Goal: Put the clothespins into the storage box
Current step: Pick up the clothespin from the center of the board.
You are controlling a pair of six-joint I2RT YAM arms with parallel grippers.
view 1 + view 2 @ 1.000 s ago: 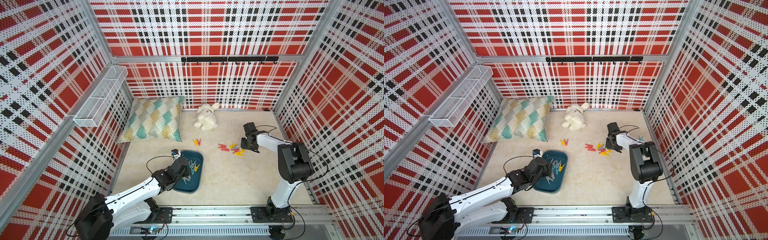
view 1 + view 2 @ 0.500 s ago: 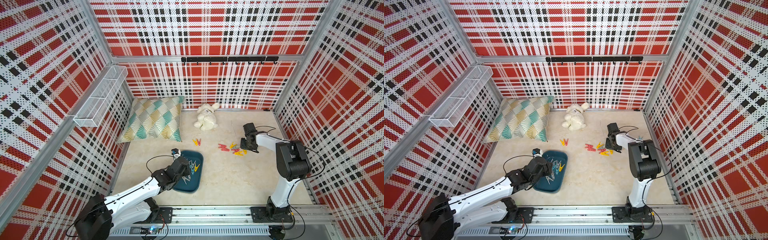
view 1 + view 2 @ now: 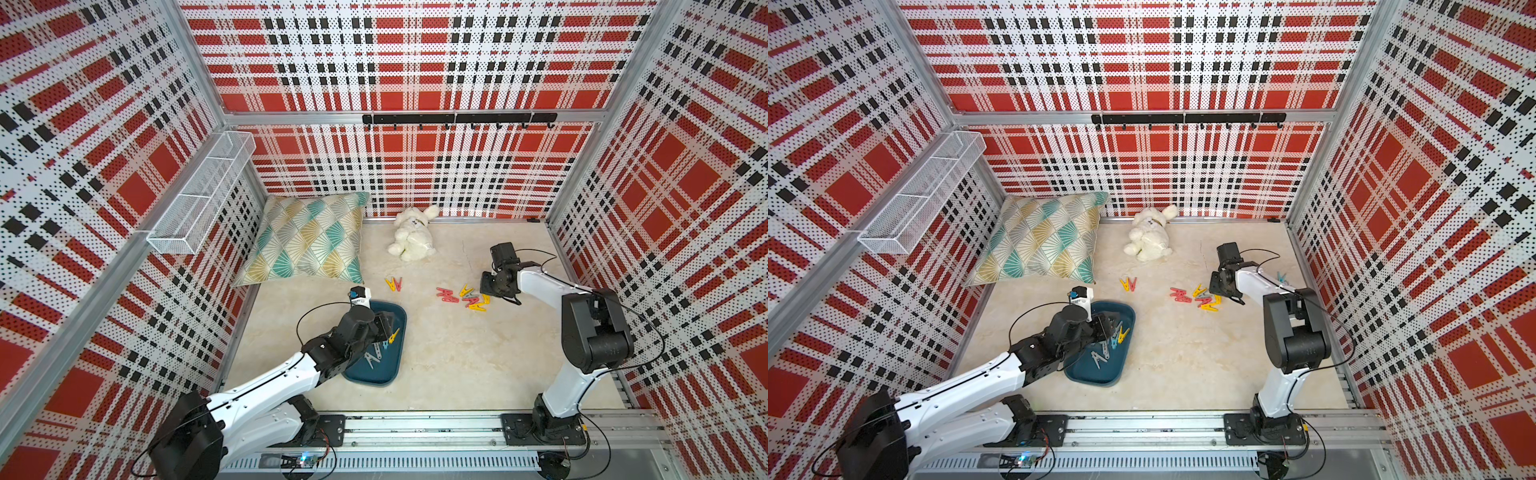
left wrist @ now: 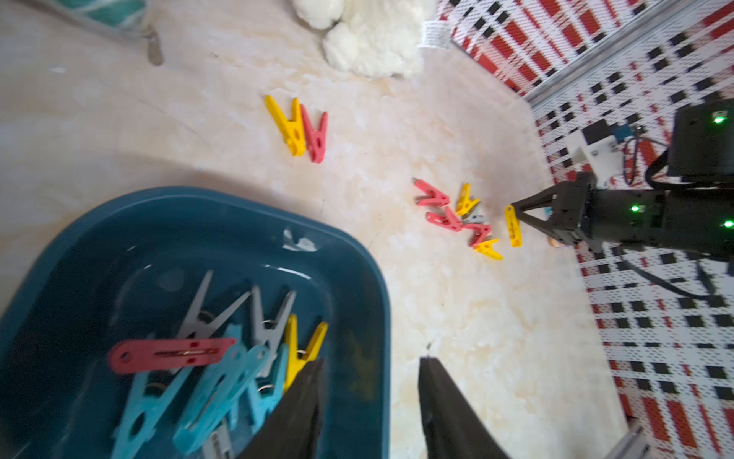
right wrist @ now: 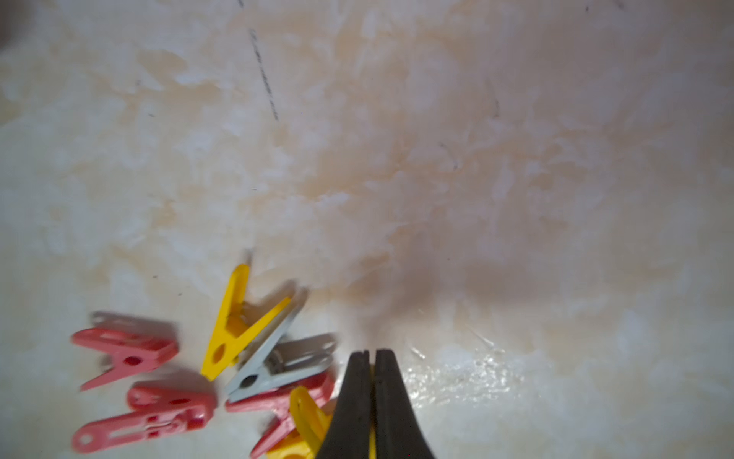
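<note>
- Two robot arms reach over a marbled worktop (image 3: 449, 365).
- Right hand (image 4: 517, 212) is clamped on one yellow clothespin (image 4: 515, 234) at the edge of a loose pile (image 3: 461, 296) of red, yellow and grey pins, gripping the outermost, probably to lift it without dragging neighbours.
- Left hand (image 4: 369, 405) hangs above the storage box (image 4: 357, 254), fingers parted, holding nothing.
- Dark teal box sits near the left arm; grey, blue, red and yellow clothespins (image 4: 222, 357) lie heaped inside, kept together by its low rim.
- One yellow and red pair (image 3: 393, 284) lies apart on the worktop, near the box.
</note>
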